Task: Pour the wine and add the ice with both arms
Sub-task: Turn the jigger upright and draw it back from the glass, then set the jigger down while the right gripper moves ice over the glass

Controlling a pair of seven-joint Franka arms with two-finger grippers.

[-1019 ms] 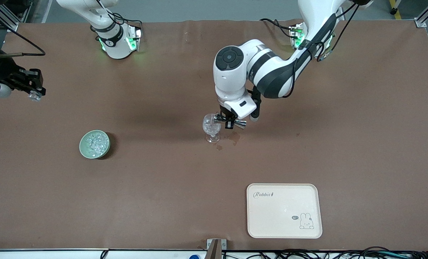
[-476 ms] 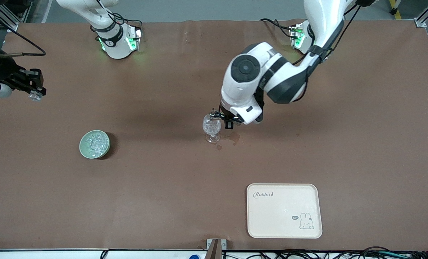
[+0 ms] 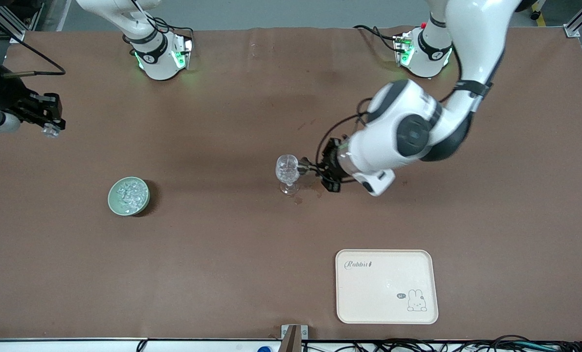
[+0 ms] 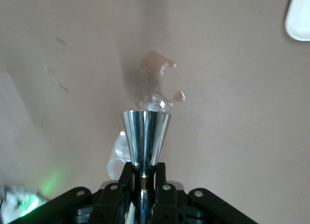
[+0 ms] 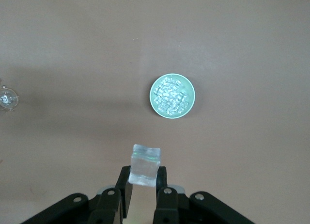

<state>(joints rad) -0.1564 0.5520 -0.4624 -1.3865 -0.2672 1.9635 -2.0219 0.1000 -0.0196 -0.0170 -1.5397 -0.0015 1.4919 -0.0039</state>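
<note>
A clear stemmed glass [image 3: 287,173] stands mid-table with glassy ice chunks in it. My left gripper [image 3: 324,172] hangs just beside it, toward the left arm's end, shut on a shiny metal measuring cup [image 3: 306,167] whose mouth points at the glass. In the left wrist view the cup [image 4: 145,134] sits between the fingers [image 4: 127,178] and hides most of the glass [image 4: 154,102]. Wine is out of view. My right gripper [image 3: 50,126] waits over the right arm's end of the table, shut on one ice cube [image 5: 144,165].
A pale green bowl [image 3: 128,196] full of ice sits toward the right arm's end, nearer the camera than the right gripper. A cream rabbit tray [image 3: 387,286] lies near the front edge. Wet spots [image 3: 319,187] mark the cloth beside the glass foot.
The left arm has swung toward its own end and turned its wrist. The metal cup has moved from over the glass rim to beside the glass. The right arm has barely shifted.
</note>
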